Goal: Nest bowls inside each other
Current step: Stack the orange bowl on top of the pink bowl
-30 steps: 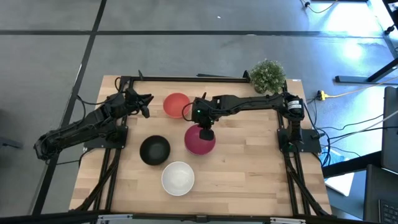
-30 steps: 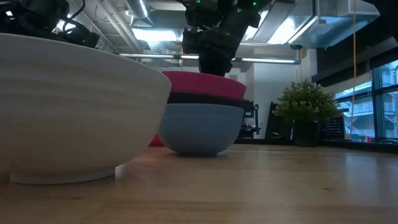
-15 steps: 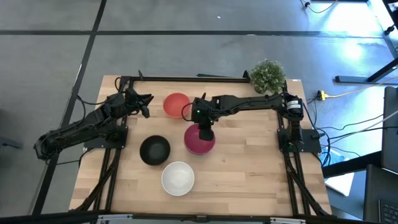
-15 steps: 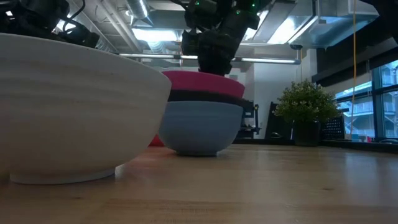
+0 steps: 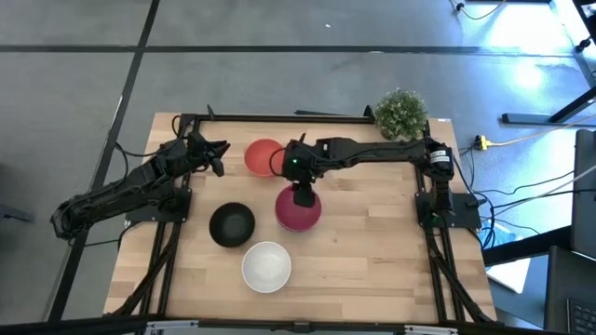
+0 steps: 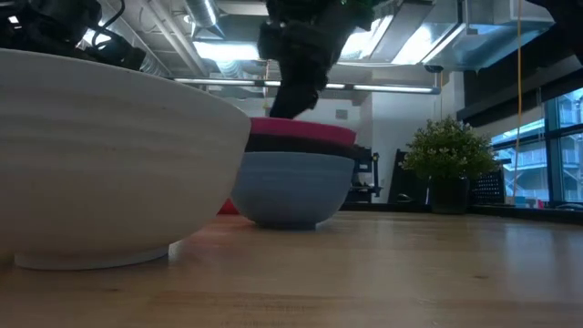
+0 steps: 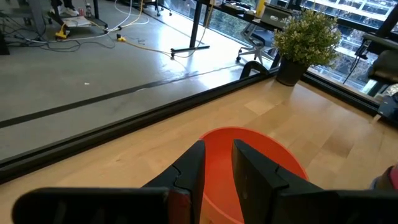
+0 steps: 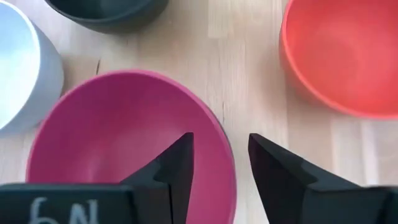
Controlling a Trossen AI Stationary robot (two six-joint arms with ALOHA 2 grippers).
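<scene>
Pink tops a stack of three bowls near the middle of the wooden table (image 5: 372, 242): the low view shows the pink bowl (image 5: 298, 210) sitting in a black bowl (image 6: 301, 143), which sits in a blue bowl (image 6: 291, 189). Three more bowls stand alone. The red bowl (image 5: 264, 155) lies at about eleven o'clock from the stack, a second black bowl (image 5: 231, 224) at about eight o'clock, and the white bowl (image 5: 266, 265) at about seven o'clock, nearest the front edge. That makes six bowls counted, two of them black.

The right gripper (image 8: 221, 165) hovers over the far rim of the pink bowl with its fingers parted and nothing between them. White handwriting on its body, seen in its wrist view, looks like "6N".

The left gripper (image 7: 217, 163) waits at about nine o'clock from the red bowl, pointing at it, with its fingers a narrow gap apart and holding nothing.

One small green potted plant (image 5: 401, 113) stands at the table's far right corner.
</scene>
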